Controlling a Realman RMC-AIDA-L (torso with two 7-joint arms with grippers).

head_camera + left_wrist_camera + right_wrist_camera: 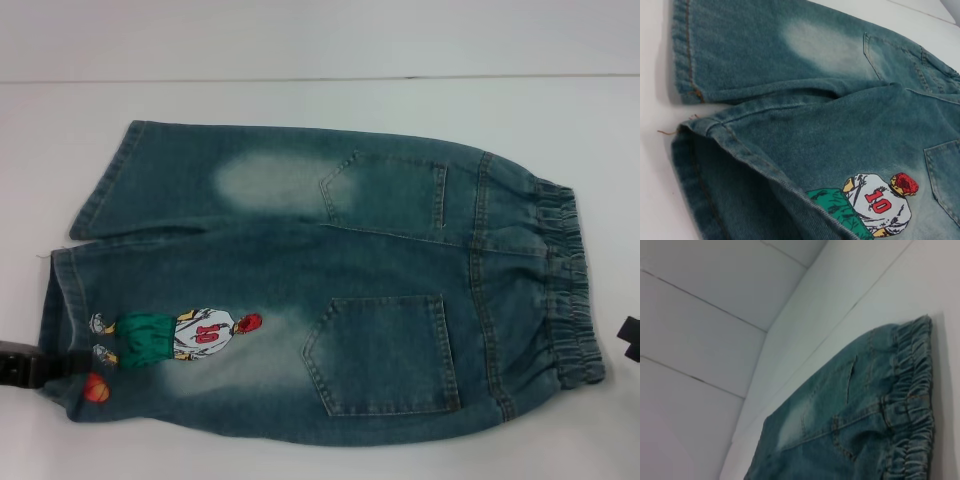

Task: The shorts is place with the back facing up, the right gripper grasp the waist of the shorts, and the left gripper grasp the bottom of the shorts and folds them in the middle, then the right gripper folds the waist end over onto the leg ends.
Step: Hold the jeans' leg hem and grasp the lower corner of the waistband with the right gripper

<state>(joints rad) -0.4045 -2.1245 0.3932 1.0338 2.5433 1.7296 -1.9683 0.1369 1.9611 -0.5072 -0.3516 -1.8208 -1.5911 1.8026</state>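
Shorts (300,280) lie flat on the white counter (300,100), pockets up, elastic waist (570,290) to the robot's right, leg ends (70,300) to its left. Head view: the left gripper (25,365) touches the near leg's hem beside the embroidered player (175,335); the right gripper (630,338) sits just beside the waist; the left one is shut, the right one open. Left wrist view: both hems and the player (875,205) fill the frame. Right wrist view: the gathered waist (912,400) lies on the counter.

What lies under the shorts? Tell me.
The shorts lie flat on the white table, visible all round them. Anything beneath the denim is covered and cannot be seen.
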